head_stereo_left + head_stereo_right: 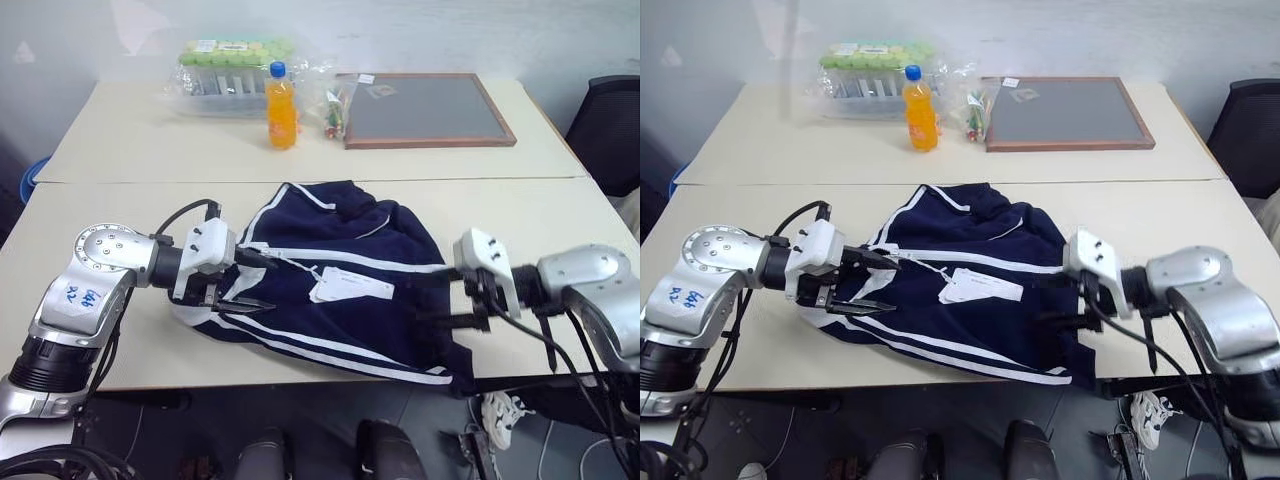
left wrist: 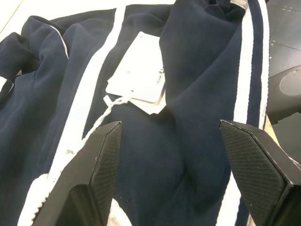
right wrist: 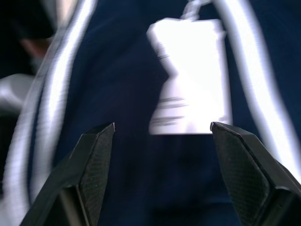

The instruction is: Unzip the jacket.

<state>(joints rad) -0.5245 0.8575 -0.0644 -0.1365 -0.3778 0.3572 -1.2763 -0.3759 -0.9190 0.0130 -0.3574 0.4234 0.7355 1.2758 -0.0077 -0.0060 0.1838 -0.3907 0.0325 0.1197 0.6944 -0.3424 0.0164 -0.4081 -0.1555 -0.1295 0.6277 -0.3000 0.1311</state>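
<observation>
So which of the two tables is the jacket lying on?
The near table, the one both grippers reach over. The jacket lies crumpled on it; the far table holds the orange drink bottle and framed board.

No legible text (paper tag (image 1: 351, 284) print unreadable)

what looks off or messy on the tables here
The jacket lies crumpled rather than spread flat, and its lower edge hangs over the near edge of the table. A white paper tag is loose on top. The left gripper and right gripper are open at either side of it.
</observation>
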